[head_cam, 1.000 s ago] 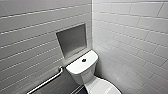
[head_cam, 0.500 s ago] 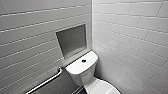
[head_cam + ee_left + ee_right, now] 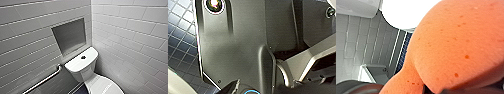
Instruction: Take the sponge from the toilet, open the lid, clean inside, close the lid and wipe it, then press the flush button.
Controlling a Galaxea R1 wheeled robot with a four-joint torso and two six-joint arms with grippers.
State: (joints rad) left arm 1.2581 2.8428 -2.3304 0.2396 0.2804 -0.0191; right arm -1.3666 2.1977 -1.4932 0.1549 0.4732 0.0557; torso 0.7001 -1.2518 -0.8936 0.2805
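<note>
Your right gripper (image 3: 436,90) pinches the porous, creased orange sponge (image 3: 461,47) near the glossy toilet (image 3: 80,72); the left gripper's state you cannot tell.

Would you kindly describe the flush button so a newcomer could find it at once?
In the corner of the white-tiled walls stands the white toilet, below a recessed wall niche. On its flat tank top sits the flush button: the one small dark round spot on that white surface.

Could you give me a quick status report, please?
Right pincer apparently clamped on the sponge. Toilet ahead, lid looks down. No obstruction seen.
</note>
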